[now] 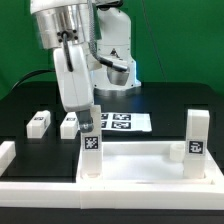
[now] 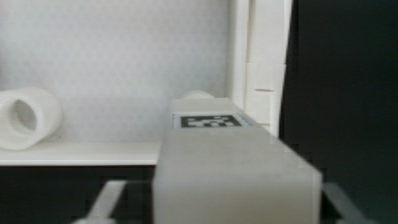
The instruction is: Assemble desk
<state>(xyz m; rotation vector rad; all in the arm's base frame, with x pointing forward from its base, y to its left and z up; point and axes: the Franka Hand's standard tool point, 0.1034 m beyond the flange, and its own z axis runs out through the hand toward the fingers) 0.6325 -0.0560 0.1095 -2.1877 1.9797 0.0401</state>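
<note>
Where the desk top (image 1: 140,168) fills the front of the exterior view, the gripper (image 1: 88,122) is opening its fingers around an upright leg (image 1: 91,152) (image 2: 231,170) at the top's far rim, toward eleven o'clock. A second leg (image 1: 196,138) stands toward four o'clock. At nine o'clock from the gripper a loose leg (image 1: 68,124) lies on the black table (image 1: 30,100), with another loose leg (image 1: 38,122) beyond it. The marker board (image 1: 122,122) lies at three o'clock.
</note>
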